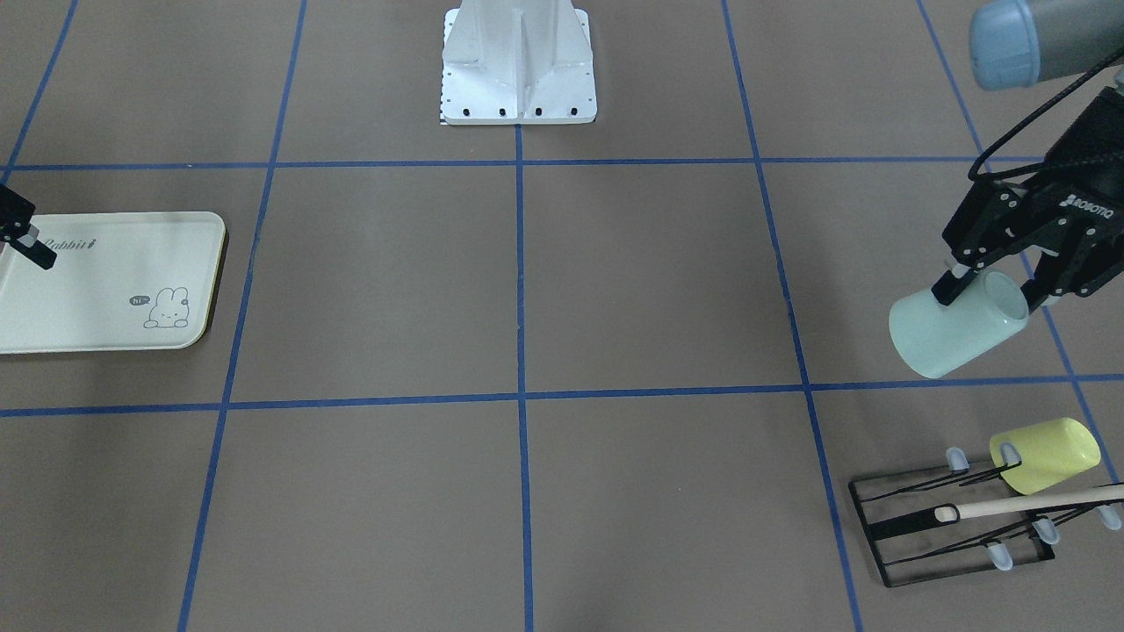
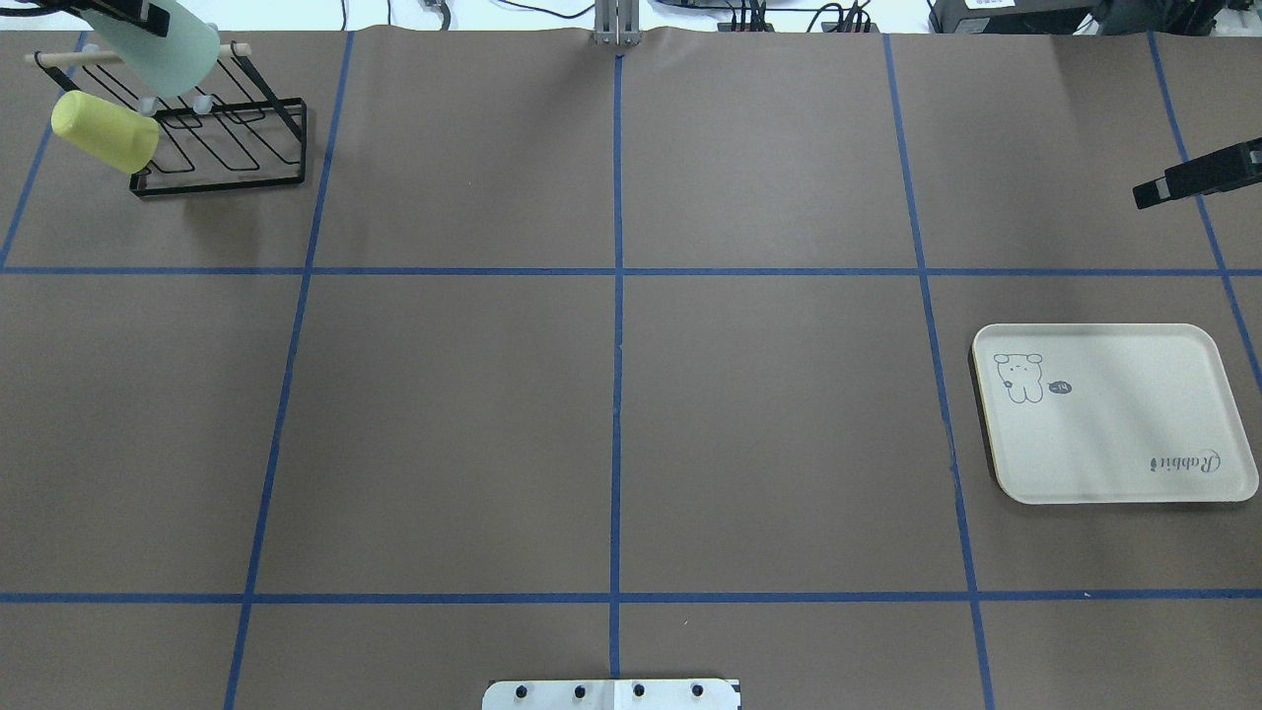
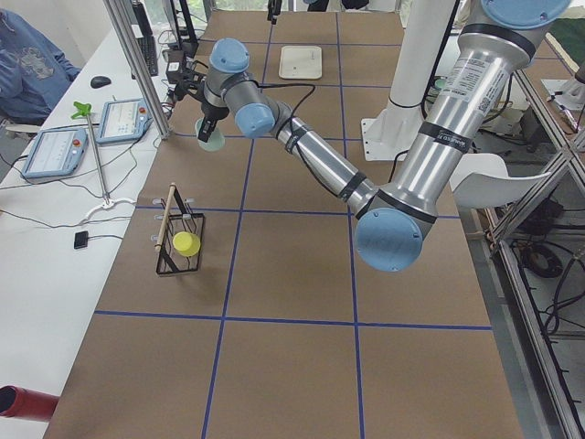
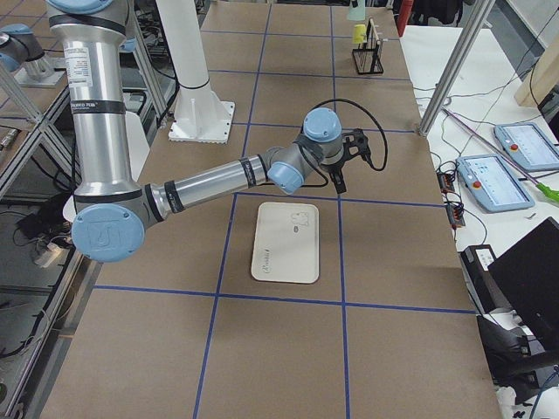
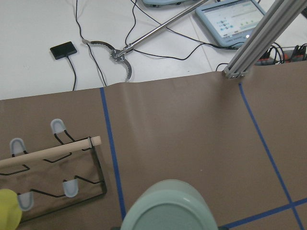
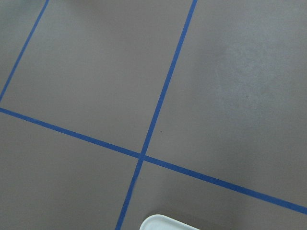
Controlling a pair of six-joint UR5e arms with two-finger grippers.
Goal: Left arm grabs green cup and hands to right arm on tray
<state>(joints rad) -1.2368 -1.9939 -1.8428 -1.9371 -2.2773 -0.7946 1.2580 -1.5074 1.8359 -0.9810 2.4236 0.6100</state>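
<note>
The green cup (image 1: 940,338) is held tilted above the worktop (image 1: 527,290), clamped near its base by the left claw (image 1: 994,296) (rack (image 1: 922,527) with the yellow cup (image 1: 1049,452) is seen nearby). Over by the tray (image 1: 105,298) the right claw (image 1: 25,241) is spotted; it is open.

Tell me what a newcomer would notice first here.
The green cup stands out first, held tilted in the left gripper above the table, near the rack. A yellow cup sits on that rack, and the cream tray lies at the table's other end.
</note>
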